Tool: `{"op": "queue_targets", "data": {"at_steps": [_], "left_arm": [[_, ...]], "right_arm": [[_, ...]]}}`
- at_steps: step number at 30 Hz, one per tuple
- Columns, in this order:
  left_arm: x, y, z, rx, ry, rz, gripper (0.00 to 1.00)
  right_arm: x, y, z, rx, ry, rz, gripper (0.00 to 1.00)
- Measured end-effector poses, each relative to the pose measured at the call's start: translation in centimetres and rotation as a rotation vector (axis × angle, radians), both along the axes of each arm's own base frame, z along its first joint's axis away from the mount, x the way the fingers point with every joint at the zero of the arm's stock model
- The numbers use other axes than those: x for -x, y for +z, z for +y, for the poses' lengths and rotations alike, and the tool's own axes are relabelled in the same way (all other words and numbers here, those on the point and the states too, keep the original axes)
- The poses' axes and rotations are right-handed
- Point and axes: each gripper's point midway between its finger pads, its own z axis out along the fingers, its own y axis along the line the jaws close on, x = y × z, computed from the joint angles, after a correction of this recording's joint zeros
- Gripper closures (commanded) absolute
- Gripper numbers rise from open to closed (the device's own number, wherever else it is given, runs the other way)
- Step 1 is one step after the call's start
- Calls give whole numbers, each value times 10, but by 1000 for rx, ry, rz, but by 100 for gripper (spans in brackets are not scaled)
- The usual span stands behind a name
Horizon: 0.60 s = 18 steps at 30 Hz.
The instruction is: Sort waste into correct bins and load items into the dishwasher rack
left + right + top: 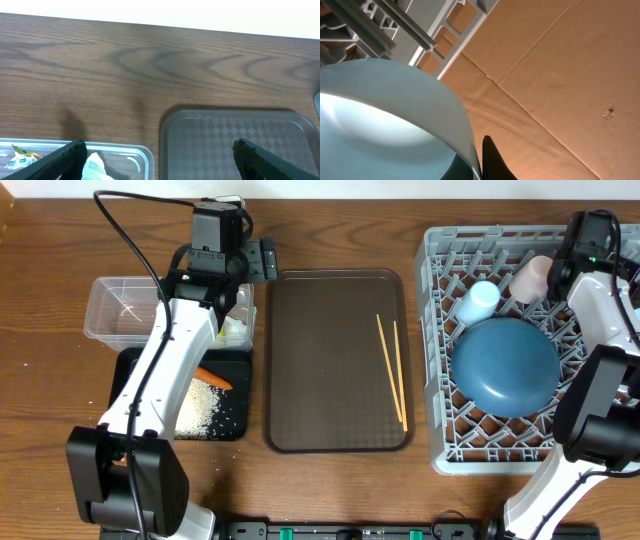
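Note:
My left gripper (261, 260) (159, 150) hangs wide open and holds nothing, above the gap between the clear tub (122, 310) (142, 152) and the brown tray. In the tub lie white crumpled paper (95, 167) and a silver-yellow wrapper (19, 159). The black tray (232, 425) holds a carrot (213, 378) and rice (203, 406). Two chopsticks (392, 370) rest on the brown tray. In the grey rack (440, 430) (395, 25) are the dark blue bowl (507, 365), the light blue cup (478, 302) and a pinkish cup (530, 277). My right gripper (562, 262) (479, 167) is shut on the rim of a blue bowl (395, 115).
The brown serving tray (330, 360) (220, 135) lies in the middle of the table between the bins and the rack. Bare wooden table (150, 65) stretches beyond it. My right arm (600, 320) covers the rack's right side.

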Motion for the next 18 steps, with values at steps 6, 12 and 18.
{"op": "queue_targets", "data": {"at_steps": [6,12,18], "left_arm": [[0,0,0,0,0,0,6],[0,0,0,0,0,0,6],[0,0,0,0,0,0,6]], "right_arm": [[0,0,0,6,-1,-3,99],[0,2,0,19,-4,-3,99],[-12,15,0,81,10,-29,99]]}}
